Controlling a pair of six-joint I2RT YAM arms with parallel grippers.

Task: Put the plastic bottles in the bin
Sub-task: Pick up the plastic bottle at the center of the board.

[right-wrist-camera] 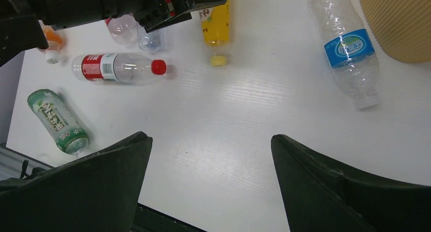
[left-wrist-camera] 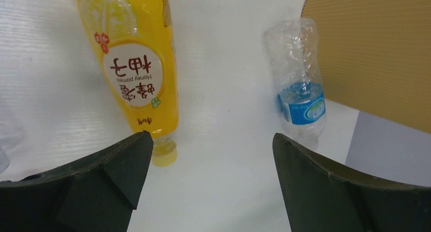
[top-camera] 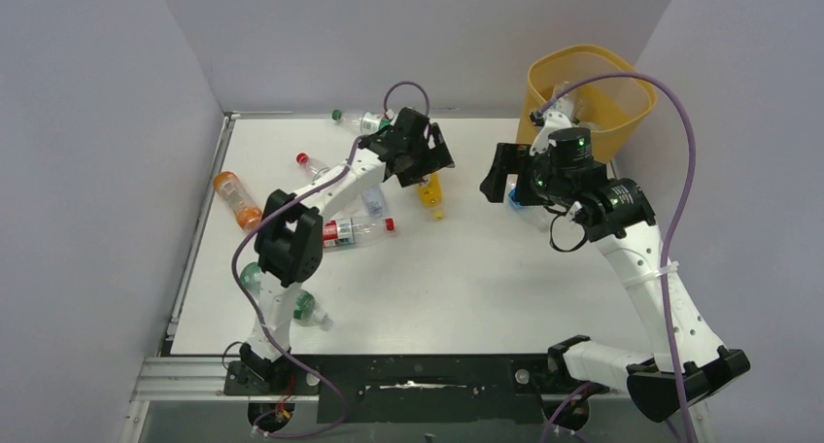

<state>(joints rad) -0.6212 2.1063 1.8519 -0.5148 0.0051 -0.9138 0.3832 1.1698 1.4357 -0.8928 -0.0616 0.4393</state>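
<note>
Overhead view: bin [top-camera: 591, 93] stands at the far right corner of the table [top-camera: 466, 288]. Bottles lie scattered on the left half, among them an orange bottle [top-camera: 236, 198] near the left edge and a green-capped bottle [top-camera: 352, 120] at the far edge.

Left wrist view: left gripper [left-wrist-camera: 211, 140] hangs above the table, fingers spread wide and nothing between them. A yellow honey-pomelo bottle [left-wrist-camera: 134, 74] lies beyond them, cap nearest. A clear blue-labelled bottle [left-wrist-camera: 300, 89] lies close beside the bin's ribbed wall.

Right wrist view: right gripper [right-wrist-camera: 211, 140] is likewise spread and empty over bare tabletop. A red-capped bottle [right-wrist-camera: 117, 68] and a green-labelled bottle [right-wrist-camera: 58, 121] lie at far left.
</note>
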